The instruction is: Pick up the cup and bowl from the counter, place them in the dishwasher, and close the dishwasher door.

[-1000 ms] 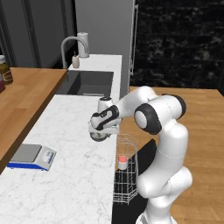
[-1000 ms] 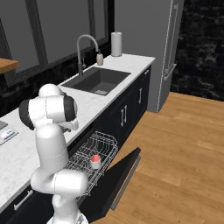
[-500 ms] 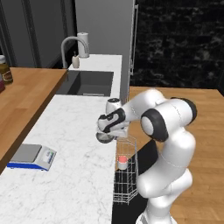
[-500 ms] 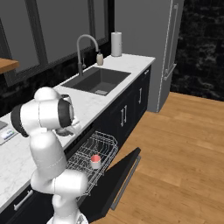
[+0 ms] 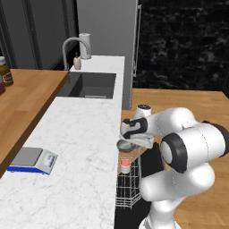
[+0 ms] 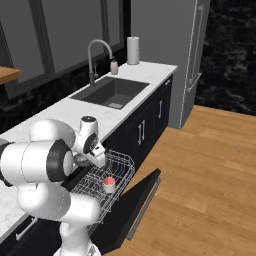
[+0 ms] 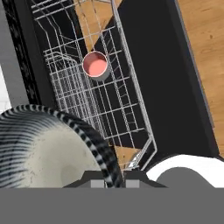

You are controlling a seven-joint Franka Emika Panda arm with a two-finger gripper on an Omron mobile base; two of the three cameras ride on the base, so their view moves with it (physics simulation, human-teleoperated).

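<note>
One round ribbed bowl [image 7: 52,148] above white wire rack [image 7: 100,100].

A tall grey refrigerator [image 6: 187,55] stands against a black stone wall [image 5: 183,44], beside dark lower cabinets [image 6: 150,117]; warm wood-plank flooring [image 6: 205,175] runs beneath, with dark-framed windows [image 6: 60,35] behind the sink [image 6: 110,92].

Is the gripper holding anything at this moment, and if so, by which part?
Yes: the gripper is shut on the bowl, pinching its rim, above the dishwasher rack.
</note>
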